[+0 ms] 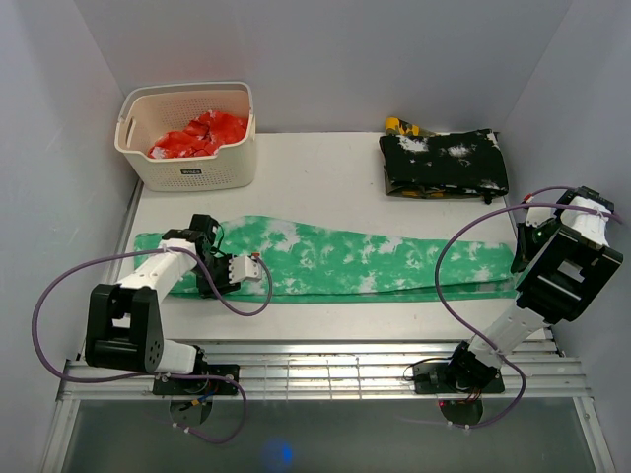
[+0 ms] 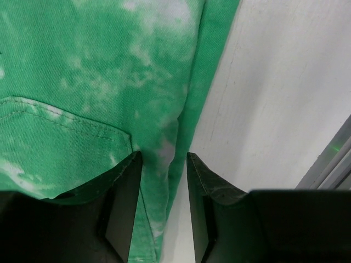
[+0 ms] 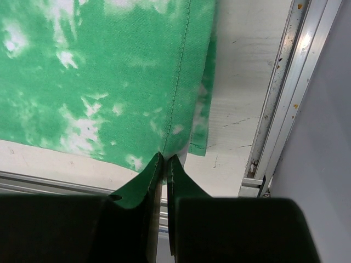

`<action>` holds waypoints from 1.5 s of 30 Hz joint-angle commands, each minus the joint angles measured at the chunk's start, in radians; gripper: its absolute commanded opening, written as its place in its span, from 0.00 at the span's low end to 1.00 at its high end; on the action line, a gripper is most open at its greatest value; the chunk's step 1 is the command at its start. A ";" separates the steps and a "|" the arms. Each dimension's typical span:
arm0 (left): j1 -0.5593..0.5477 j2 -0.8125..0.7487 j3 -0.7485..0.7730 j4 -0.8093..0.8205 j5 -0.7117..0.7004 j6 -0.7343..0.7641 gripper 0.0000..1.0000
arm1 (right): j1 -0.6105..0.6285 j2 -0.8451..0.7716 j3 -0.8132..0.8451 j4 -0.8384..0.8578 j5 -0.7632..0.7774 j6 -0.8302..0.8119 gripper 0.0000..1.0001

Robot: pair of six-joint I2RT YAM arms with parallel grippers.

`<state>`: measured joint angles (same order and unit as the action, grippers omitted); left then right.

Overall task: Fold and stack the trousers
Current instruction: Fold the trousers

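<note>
The green, white-blotched trousers (image 1: 345,258) lie flat and stretched out left to right across the table. My left gripper (image 1: 219,281) is at their near edge toward the left end. In the left wrist view it (image 2: 163,159) is open, its fingers straddling a raised fold of the trousers' edge (image 2: 98,82) beside a back pocket. My right gripper (image 1: 520,258) is at the right end. In the right wrist view it (image 3: 165,161) is shut on the trousers' hem corner (image 3: 109,71).
A cream basket (image 1: 187,94) holding red cloth (image 1: 202,133) stands at the back left. A black white-speckled folded garment (image 1: 444,163) lies at the back right, with a yellow object (image 1: 402,125) behind it. A metal rail (image 3: 279,93) runs along the table's right edge.
</note>
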<state>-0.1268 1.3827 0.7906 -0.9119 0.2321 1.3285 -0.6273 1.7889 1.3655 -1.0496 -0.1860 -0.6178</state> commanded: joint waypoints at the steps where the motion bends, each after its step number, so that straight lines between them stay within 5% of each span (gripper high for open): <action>1: 0.001 -0.001 -0.008 0.027 0.001 0.021 0.48 | -0.009 0.007 0.038 -0.003 0.016 -0.014 0.08; 15: 0.018 -0.010 -0.022 0.076 -0.016 0.028 0.00 | -0.011 0.007 0.041 -0.007 0.008 -0.011 0.08; 24: 0.091 -0.053 0.134 -0.020 0.087 -0.015 0.00 | -0.011 -0.022 0.116 -0.076 -0.029 -0.020 0.08; 34: 0.306 -0.037 0.279 -0.171 0.214 0.058 0.00 | -0.015 -0.097 0.133 -0.109 0.025 -0.108 0.08; 45: 0.305 -0.028 0.081 -0.142 0.191 0.110 0.00 | -0.038 -0.033 -0.089 0.111 0.105 -0.122 0.08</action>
<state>0.1635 1.3418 0.9226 -1.0691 0.4778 1.4067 -0.6510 1.7302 1.2854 -1.0634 -0.1421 -0.7212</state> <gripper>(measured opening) 0.016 0.086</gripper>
